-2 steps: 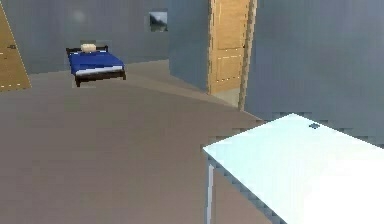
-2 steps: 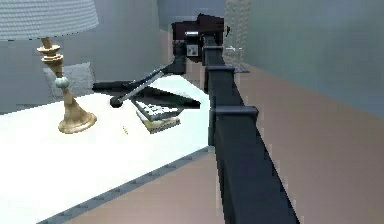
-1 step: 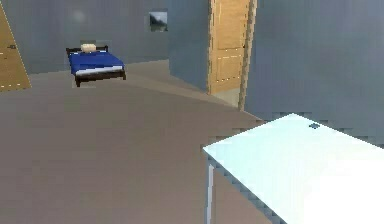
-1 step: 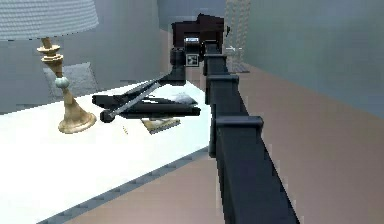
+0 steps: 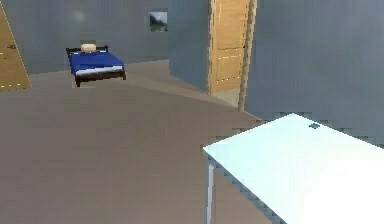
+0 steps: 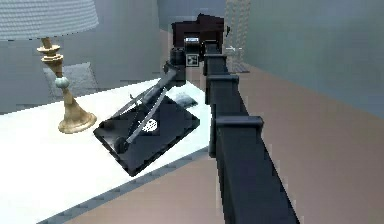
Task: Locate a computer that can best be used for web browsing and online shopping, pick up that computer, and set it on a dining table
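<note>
Nearest, in the arm side view, a flat black laptop computer (image 6: 165, 135) lies on the white rectangular table (image 6: 40, 180) near its edge, beside a brass-stemmed lamp with a white pleated shade (image 6: 65, 100). The gripper (image 6: 125, 135) has its thin fingers at the laptop, and I cannot tell whether it grips anything. Far off in the forward view, a blue bed (image 5: 95, 62) stands against the grey wall.

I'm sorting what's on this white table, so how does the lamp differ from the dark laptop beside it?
The lamp stands upright and tall; the laptop lies flat and low. The lamp has a gold stem and pale shade; the laptop is dark. Both rest on the white table.
</note>
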Tool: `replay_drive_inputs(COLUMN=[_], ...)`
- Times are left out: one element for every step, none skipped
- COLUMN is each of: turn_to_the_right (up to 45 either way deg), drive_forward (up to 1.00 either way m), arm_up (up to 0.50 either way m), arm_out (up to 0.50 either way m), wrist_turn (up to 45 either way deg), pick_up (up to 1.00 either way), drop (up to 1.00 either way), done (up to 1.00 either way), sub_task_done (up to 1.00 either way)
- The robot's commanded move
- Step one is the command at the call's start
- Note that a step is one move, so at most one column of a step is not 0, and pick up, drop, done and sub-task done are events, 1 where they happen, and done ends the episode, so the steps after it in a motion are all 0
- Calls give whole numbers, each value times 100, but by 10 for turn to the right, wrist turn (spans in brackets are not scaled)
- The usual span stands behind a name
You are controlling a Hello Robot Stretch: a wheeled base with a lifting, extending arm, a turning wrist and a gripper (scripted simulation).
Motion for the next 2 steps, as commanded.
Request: replay_drive_inputs(turn_to_the_right=[0,-90], drive_forward=[0,0], arm_up=[0,0], arm_out=[-40,0], wrist_turn=[0,0], pick_up=[0,0], drop=[0,0], done=[0,0], sub_task_done=[0,0])
